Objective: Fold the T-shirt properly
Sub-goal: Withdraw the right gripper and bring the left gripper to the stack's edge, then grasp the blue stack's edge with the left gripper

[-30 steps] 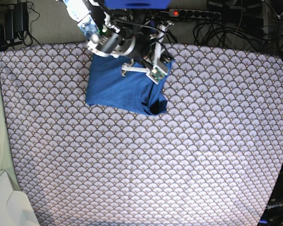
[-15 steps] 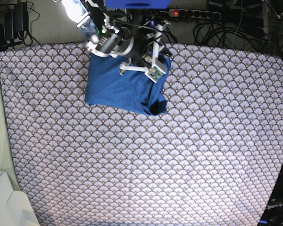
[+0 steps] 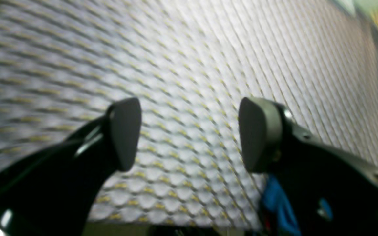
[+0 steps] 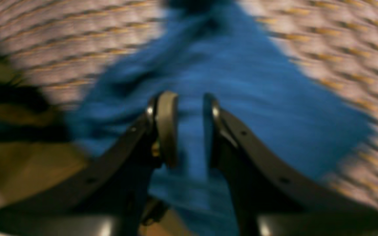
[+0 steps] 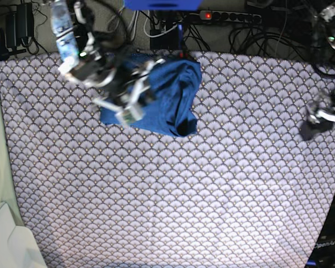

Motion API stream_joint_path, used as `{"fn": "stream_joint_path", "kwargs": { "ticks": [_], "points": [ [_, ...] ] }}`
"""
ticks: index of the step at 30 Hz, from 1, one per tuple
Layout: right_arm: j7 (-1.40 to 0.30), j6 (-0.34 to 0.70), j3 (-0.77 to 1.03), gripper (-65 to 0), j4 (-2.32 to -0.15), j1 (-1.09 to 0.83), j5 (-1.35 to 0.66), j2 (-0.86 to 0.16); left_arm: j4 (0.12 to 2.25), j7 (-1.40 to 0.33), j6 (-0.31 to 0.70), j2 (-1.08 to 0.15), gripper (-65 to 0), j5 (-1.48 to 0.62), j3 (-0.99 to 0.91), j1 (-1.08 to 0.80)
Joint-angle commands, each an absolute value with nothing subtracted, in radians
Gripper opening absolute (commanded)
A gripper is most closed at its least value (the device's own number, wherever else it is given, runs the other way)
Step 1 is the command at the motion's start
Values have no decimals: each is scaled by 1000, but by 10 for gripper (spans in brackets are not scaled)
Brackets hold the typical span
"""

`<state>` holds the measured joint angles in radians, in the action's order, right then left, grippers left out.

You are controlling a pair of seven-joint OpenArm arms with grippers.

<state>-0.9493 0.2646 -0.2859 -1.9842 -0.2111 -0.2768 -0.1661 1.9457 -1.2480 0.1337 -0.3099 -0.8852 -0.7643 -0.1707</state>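
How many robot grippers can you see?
2. The right gripper is over the T-shirt at the far side of the cloth. The left gripper is blurry near the cloth's other edge.

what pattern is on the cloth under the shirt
Grey-white scallop, fish-scale-like pattern with small gold accents on the cloth; clearest in the base view.

Almost nothing here can be read. In the base view, faint pale lettering sits on a dark part (image 5: pixel 328 245) at the lower right corner, beside the edge of the patterned cloth (image 5: pixel 212 195); it seems to begin with "Open", but the rest is too small and dim to make out. Both wrist views are blurred and show no text, labels, numbers or signs.
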Motion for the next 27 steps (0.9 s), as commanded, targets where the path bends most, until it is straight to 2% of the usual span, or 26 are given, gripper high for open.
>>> {"fn": "stream_joint_path", "kwargs": {
  "ticks": [1,8,15,20,24,27],
  "points": [
    [-929,271,-248,-535,-2005,-197,-288,-163,1956,-1224,145,-318,-193,-901,-730,-162],
    [-937,271,22,-535,-2000,-203,-288,-191,1948,-1211,174,-251,-192,-900,-412,-139],
    [-938,272,125,-534,-1997,-236,-288,-240,1819,-1211,166,-157,-195,-783,-110,-50],
    [-938,272,166,-534,-1995,-240,-286,-263,1755,-1210,174,-105,-187,-702,-36,-36],
    [-938,272,166,-534,-1995,-240,-285,-266,1709,-1204,174,-96,-124,-700,-33,-36],
    [-938,272,166,-534,-1995,-240,-285,-266,1667,-1141,174,-96,-117,-700,-30,-36]
  ]
}}
